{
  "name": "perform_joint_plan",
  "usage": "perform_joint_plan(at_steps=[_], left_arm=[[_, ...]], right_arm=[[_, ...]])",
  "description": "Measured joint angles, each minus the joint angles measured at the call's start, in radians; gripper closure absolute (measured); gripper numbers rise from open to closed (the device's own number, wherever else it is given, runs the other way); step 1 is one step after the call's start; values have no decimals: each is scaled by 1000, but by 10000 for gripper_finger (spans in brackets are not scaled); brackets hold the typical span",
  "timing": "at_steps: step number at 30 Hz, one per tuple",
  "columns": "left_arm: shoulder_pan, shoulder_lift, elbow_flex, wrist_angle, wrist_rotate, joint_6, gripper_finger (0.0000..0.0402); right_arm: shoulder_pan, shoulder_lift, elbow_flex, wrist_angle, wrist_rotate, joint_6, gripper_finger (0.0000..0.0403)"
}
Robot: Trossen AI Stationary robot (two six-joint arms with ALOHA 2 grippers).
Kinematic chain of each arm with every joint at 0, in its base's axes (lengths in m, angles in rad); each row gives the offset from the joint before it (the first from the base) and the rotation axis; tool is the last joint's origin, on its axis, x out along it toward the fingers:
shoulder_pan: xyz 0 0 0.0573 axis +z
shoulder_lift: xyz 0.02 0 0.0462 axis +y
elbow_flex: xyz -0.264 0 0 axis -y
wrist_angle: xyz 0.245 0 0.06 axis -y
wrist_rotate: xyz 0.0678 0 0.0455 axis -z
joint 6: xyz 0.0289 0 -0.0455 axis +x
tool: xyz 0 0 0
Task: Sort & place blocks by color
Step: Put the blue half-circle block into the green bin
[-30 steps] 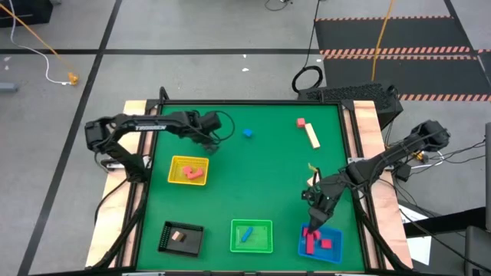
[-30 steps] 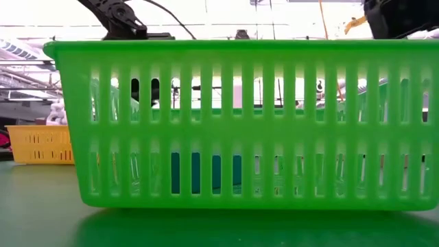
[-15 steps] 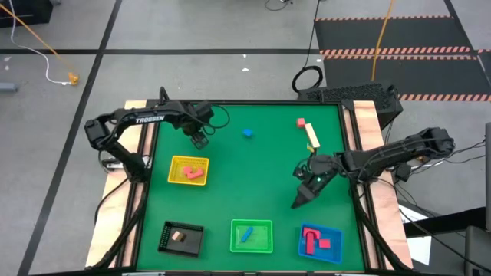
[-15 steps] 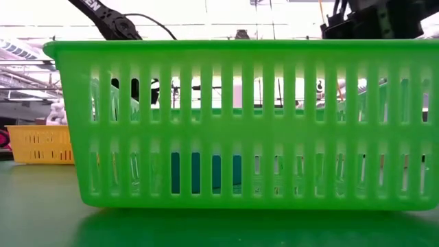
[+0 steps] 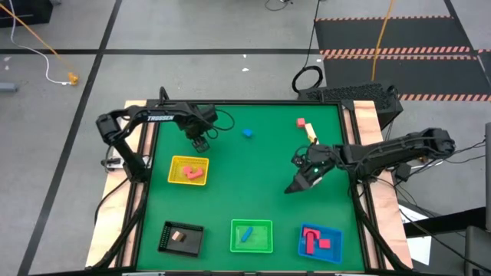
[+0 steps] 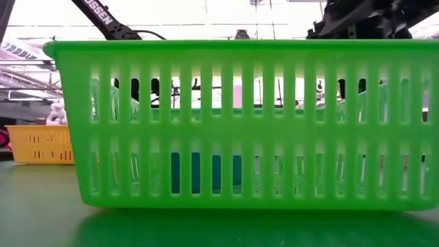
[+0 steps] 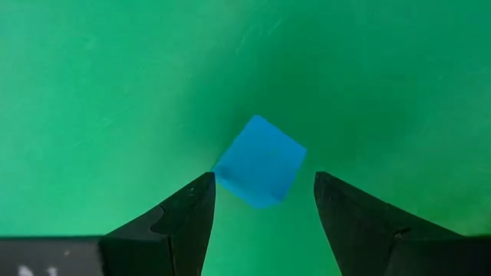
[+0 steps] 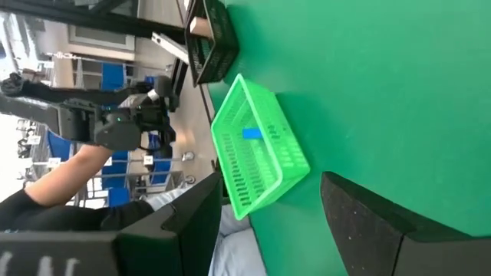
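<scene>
The blue cube [image 5: 248,133] sits on the green mat near the far edge. In the left wrist view the blue cube [image 7: 261,161] shows ahead of my open left gripper [image 7: 262,178], untouched. My left gripper [image 5: 201,141] points down, left of the cube and beyond the yellow tray [image 5: 189,169]. A red cube [image 5: 301,122] and a cream bar [image 5: 311,135] lie far right. My right gripper [image 5: 294,187] hovers open and empty over the mat, nearer than the cream bar. In its wrist view my right gripper [image 8: 270,180] has nothing between its fingers.
The yellow tray holds red and pink blocks. Along the near edge stand a black tray [image 5: 182,237] with a cream block, a green tray [image 5: 252,235] with a blue bar, and a blue tray [image 5: 320,241] with red and pink blocks. A person's arm [image 8: 61,180] shows beyond the table.
My right gripper has moved from just over the blue tray toward the far edge and the table's left, and now hangs over the mat at mid-right, its arm stretched flatter. My left gripper has stayed nearly where it was, left of the blue cube.
</scene>
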Motion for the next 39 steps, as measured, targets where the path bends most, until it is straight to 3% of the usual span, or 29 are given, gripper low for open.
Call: perform_joint_plan(at_steps=[19,23,28,39], left_arm=[[0,60,2,46,19,-13,177],[3,61,1,43,90,-112,177],[3,62,1,41,99,-246,177],[3,34,-3,76,14,-119,176]], right_arm=[[-137,0,0,0,-1,-142,192],[-147,0,0,0,-1,-143,192],[-149,0,0,1,-1,-150,192],[-149,0,0,1,-1,-172,192]])
